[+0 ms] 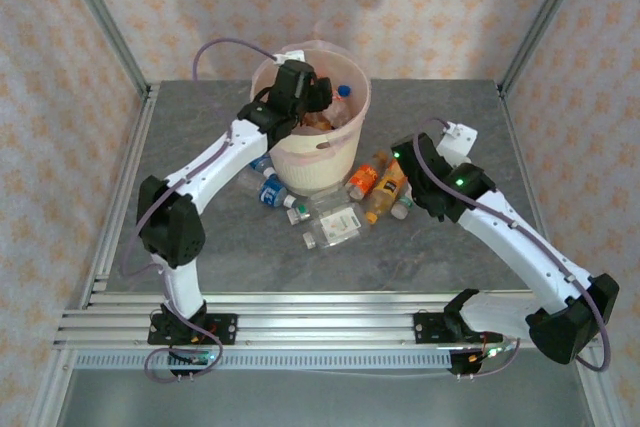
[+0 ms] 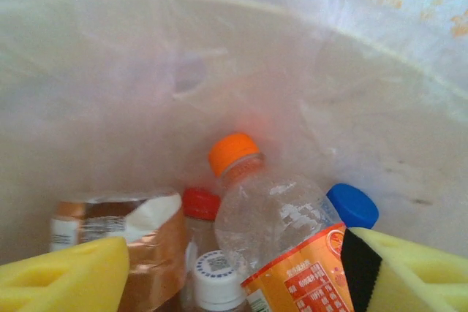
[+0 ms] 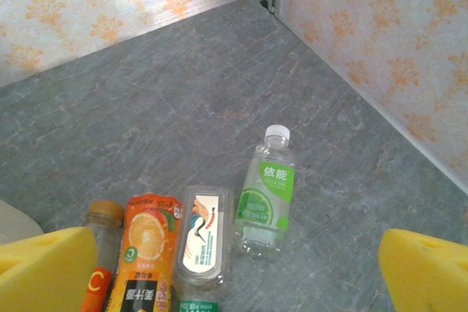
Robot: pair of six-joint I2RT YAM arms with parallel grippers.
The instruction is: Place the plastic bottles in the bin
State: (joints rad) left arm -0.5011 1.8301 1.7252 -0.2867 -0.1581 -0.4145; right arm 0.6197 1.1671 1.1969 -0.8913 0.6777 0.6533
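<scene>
Grey stone-look table [image 1: 480, 107], walled with orange-flowered paper, carries the cream bin [image 1: 310, 162] at the upper middle of the overhead view. Loose bottles [image 1: 340, 219] lie around the bin's lower side.

The left gripper [image 1: 312, 92] hangs over the bin's mouth. In its own camera the yellow pads [image 2: 62, 279] stand apart at the bottom corners. An orange-label bottle [image 2: 292, 253] lies between them inside the bin. The left-hand pad is clear of it, so I judge it loose, not gripped.

The right gripper [image 1: 412, 185] is spread wide and empty, just right of the loose bottles in the overhead view, its pads [image 3: 44, 268] at the bottom corners of its wrist view. A green-label bottle [image 3: 267, 195] lies flat on the table at mid-frame, above the gap between them. Its cap is toward the top edge and its base toward the gripper. Its long axis runs nearly up and down the frame, across the line joining the pads, so I judge they could close on its width with little wrist turn. A flat clear bottle [image 3: 203, 242] and an orange juice bottle [image 3: 142, 253] lie roughly parallel to its left.

The right arm is plainly nearer these; the left is at the bin.
</scene>
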